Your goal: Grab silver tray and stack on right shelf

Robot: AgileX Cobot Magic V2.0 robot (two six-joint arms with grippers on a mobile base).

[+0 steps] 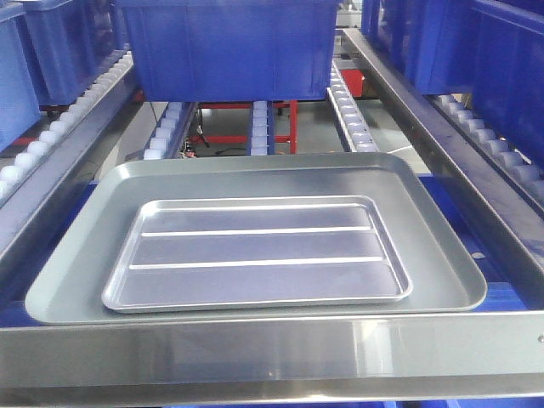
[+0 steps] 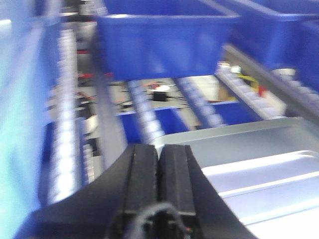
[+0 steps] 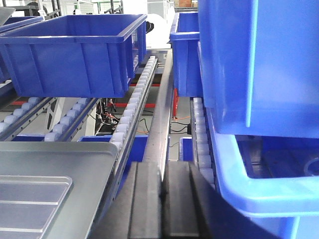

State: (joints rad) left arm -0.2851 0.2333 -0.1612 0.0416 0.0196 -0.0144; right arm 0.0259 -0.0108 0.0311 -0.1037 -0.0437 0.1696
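Front lip (image 1: 255, 353) bare; silver tray (image 1: 259, 252) sits ungrabbed in grey tray (image 1: 76, 280). Both your grippers closed, empty.

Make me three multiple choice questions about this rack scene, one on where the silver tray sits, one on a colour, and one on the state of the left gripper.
1. Where is the silver tray?
A. Inside the larger grey tray
B. Inside a blue bin
C. Leaning upright on a rail

2. What colour is the bin behind the trays?
A. Red
B. Blue
C. White

3. What state is the left gripper in?
A. Open wide
B. Shut with nothing in it
C. Clamped on the tray rim

Answers: 1 A, the ridged tray lies flat within the bigger tray's rim. 2 B, its walls are blue. 3 B, its fingers meet with nothing between them.
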